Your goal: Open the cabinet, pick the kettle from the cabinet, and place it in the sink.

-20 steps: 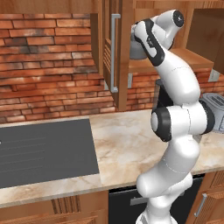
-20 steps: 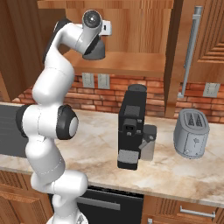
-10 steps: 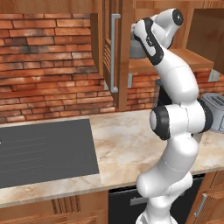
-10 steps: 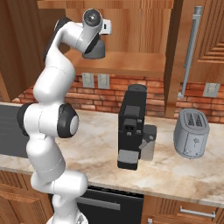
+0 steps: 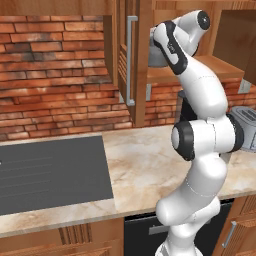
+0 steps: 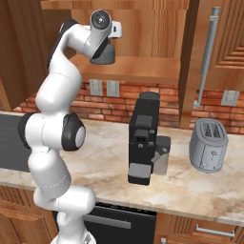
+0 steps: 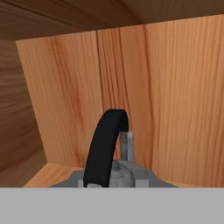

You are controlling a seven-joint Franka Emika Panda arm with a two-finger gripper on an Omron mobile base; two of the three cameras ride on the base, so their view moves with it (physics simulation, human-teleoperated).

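Note:
The cabinet (image 6: 138, 69) on the wall stands open, its left door (image 5: 120, 50) and right door (image 6: 224, 43) swung out. On its shelf sits the grey kettle (image 6: 102, 56), also seen as a grey shape behind my wrist (image 5: 156, 59). My gripper (image 6: 108, 44) reaches into the cabinet right above the kettle. In the hand view the kettle's black arched handle (image 7: 105, 144) rises close in front, over the lid knob (image 7: 119, 173). My fingers are hidden, so I cannot tell whether they touch the handle. The sink's basin is out of view.
A black coffee machine (image 6: 145, 138) and a grey toaster (image 6: 207, 145) stand on the marble counter (image 5: 145, 160) below the cabinet. The sink's dark draining board lies to the left. The doors' long bar handles (image 5: 131, 60) hang beside my arm.

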